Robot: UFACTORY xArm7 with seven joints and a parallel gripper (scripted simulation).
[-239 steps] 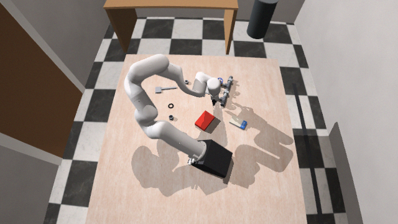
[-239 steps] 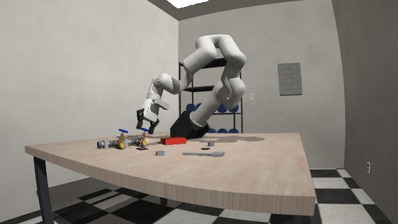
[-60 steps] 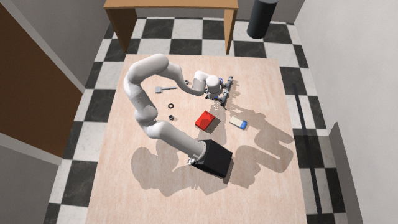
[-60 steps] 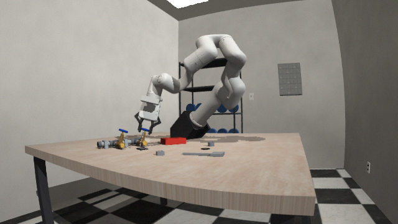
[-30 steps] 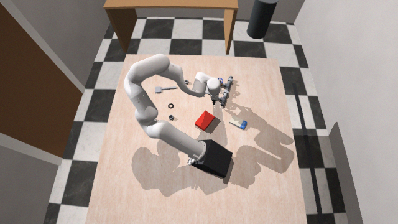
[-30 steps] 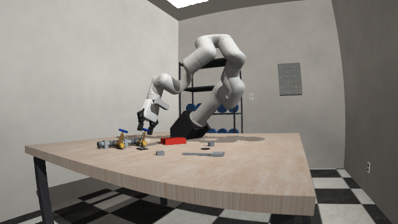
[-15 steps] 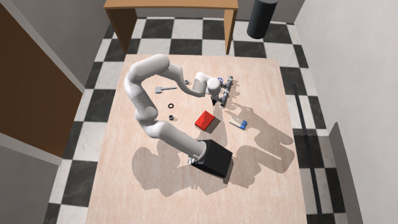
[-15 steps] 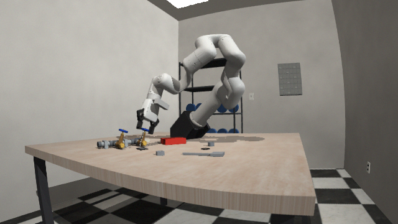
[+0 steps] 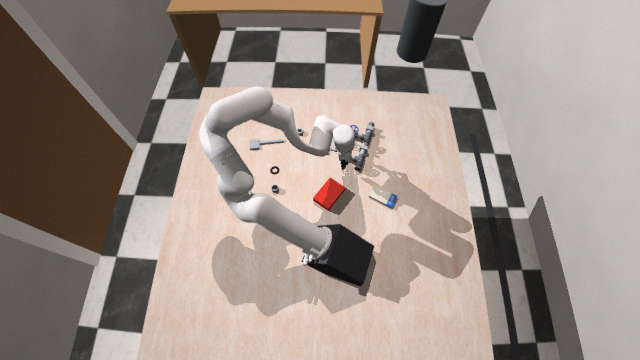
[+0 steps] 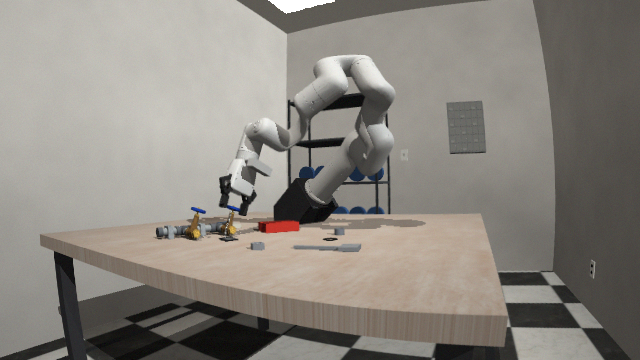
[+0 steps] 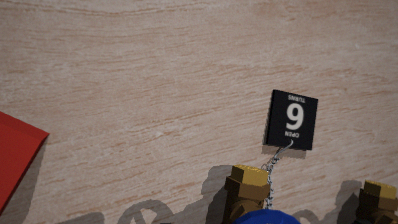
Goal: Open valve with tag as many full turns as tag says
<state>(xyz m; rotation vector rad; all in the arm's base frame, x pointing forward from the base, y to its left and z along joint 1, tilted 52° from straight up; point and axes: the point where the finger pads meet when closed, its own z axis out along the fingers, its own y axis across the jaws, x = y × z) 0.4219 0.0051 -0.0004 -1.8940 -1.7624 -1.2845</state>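
Observation:
A grey pipe [image 9: 364, 145] lies on the table with two brass valves, each with a blue handwheel. In the side view the left valve [image 10: 195, 225] stands free, and the right valve [image 10: 230, 224] has a black tag [image 10: 228, 239] lying in front of it. In the wrist view this tag [image 11: 291, 120] hangs by a chain from the brass valve [image 11: 246, 192]. Its lettering is upside down and the figure looks like a 6. My gripper [image 10: 237, 202] is open, its fingers straddling the tagged valve's blue handwheel [image 11: 265, 217] from just above, apart from it. The second valve [image 11: 377, 200] shows at the right edge.
A red block [image 9: 330, 194] lies just in front of the pipe. A blue and white item [image 9: 384, 199] lies to its right. A grey wrench [image 9: 265, 143], a black ring [image 9: 274, 170] and small nuts [image 9: 275, 188] lie to the left. My black base [image 9: 342, 252] stands near the front.

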